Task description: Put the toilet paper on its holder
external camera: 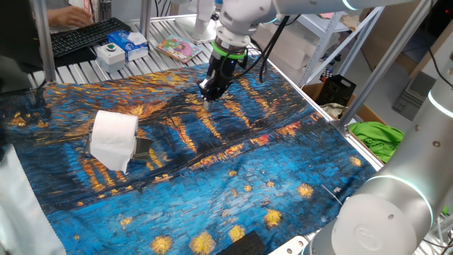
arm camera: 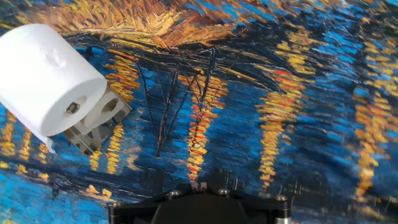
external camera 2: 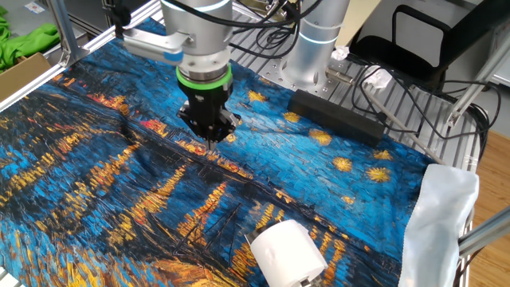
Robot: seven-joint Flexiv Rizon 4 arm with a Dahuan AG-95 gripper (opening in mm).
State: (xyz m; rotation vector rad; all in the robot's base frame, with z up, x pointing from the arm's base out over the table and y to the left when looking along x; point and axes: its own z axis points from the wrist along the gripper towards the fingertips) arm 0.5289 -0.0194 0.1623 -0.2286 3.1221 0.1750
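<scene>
Starry-night cloth covers the surface (external camera: pixel 233 191); from one fixed view the toilet paper (external camera: pixel 113 139) sits on the holder (external camera: pixel 144 149), well apart from the gripper (external camera: pixel 210 95), whose jaws are pinched closed on nothing. Other fixed view: gripper (external camera 2: pixel 210 138) pointing straight down, roll near the bottom edge. Hand view shows the holder's bar end poking through the roll's core.

The roll (external camera: pixel 113 138) sits on the holder (external camera: pixel 144 149), on the cloth (external camera: pixel 233 177) that covers the table. In the one fixed view the gripper (external camera: pixel 210 95) hangs over the cloth at about 2 o'clock from the roll, well apart from it. Beyond the cloth's far edge, at 11 o'clock from the gripper, lie a keyboard (external camera: pixel 81 35), a box (external camera: pixel 131 44) and a booklet (external camera: pixel 177 48).
</scene>
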